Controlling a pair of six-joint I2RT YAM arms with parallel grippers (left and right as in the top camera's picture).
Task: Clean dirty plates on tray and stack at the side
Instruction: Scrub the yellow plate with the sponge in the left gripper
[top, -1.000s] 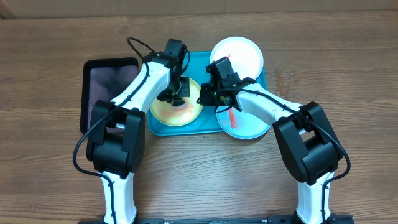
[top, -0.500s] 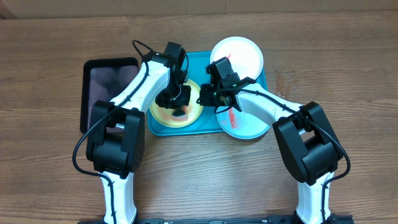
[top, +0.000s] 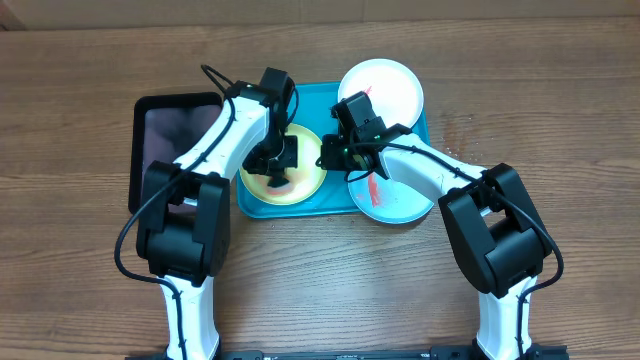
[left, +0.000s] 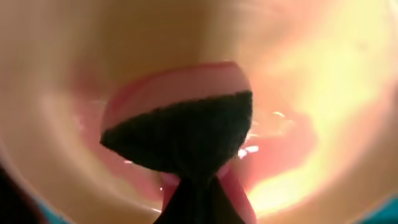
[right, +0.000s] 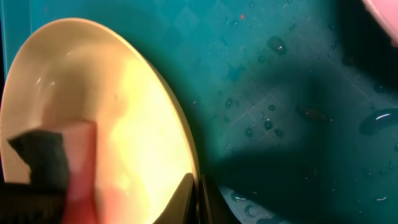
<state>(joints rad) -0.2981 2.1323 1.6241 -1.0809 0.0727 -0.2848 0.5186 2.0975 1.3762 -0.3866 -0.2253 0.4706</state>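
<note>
The lime-green-rimmed plate (top: 303, 185) lies on the turquoise tray (top: 316, 102). My left gripper (top: 277, 163) is shut on a dark wiping pad (left: 186, 134) and presses it onto this plate's pink-smeared middle (left: 292, 143). My right gripper (top: 326, 152) is shut on the plate's right rim; its fingers (right: 194, 194) pinch the edge of the plate (right: 118, 106). The pale mint-blue plate (top: 400, 205) has a red streak and sits at the tray's front right. The white plate (top: 385, 90) lies at the tray's back right corner.
A smaller black rectangular tray (top: 165, 135) stands left of the turquoise tray. The tray floor (right: 280, 81) beside the plate is wet with droplets. Bare wooden table surrounds both trays.
My left gripper has slid the pad over the lime-green-rimmed plate, first toward the front, then a little back and left. The right gripper has kept its hold on the rim.
</note>
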